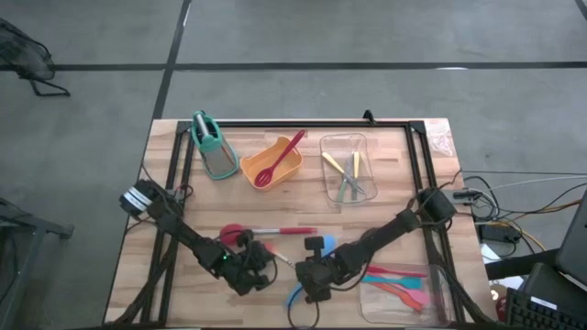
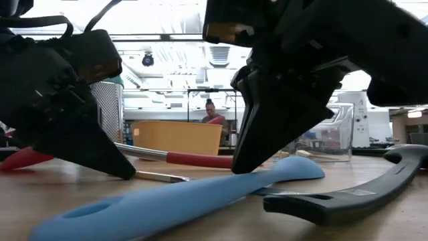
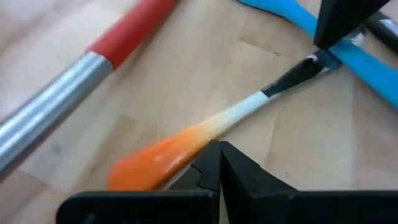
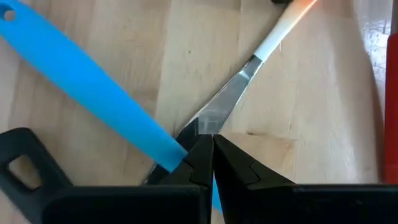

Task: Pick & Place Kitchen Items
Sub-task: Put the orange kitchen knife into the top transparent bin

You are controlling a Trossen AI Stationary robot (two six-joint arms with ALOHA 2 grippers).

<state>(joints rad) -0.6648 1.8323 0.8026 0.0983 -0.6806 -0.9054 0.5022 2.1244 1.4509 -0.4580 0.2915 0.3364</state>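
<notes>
No legible txt, labels, nos. or signs anywhere.

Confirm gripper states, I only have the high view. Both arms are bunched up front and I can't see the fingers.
Observer: Left wrist view: left gripper shut, nothing between the fingers, tips beside the orange-tipped utensil at its orange end.
Operator: Right?
Observer: Right gripper shut too, tips at that utensil's silver blade, right by the blue spatula.
Operator: Anything lifted?
Observer: Low view: blue spatula lies flat on the table, black utensil beside it.
</notes>
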